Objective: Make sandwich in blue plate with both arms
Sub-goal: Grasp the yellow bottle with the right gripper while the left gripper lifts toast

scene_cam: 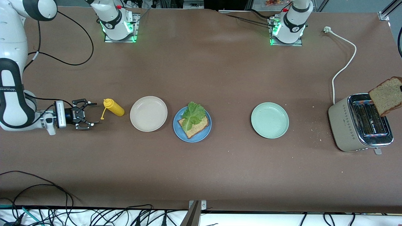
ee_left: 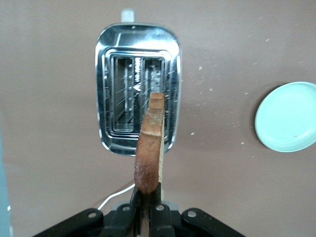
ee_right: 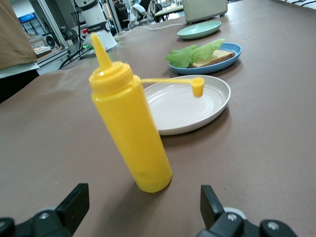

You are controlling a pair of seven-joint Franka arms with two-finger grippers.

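Brown bread slice (ee_left: pixel 150 143) pinched in left gripper (ee_left: pixel 146 200) over toaster (scene_cam: pixel 361 124). Blue plate (scene_cam: pixel 192 137) holds bread and lettuce (scene_cam: pixel 193 114). Right gripper (scene_cam: pixel 89 118), jaws wide and empty, beside mustard bottle (scene_cam: pixel 114 107).

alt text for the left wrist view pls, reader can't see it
The left gripper, jaws shut, holds a bread slice on edge over a chrome-topped toaster with empty slots. A pale green plate sits on the brown table beside the toaster, with crumbs scattered between them.
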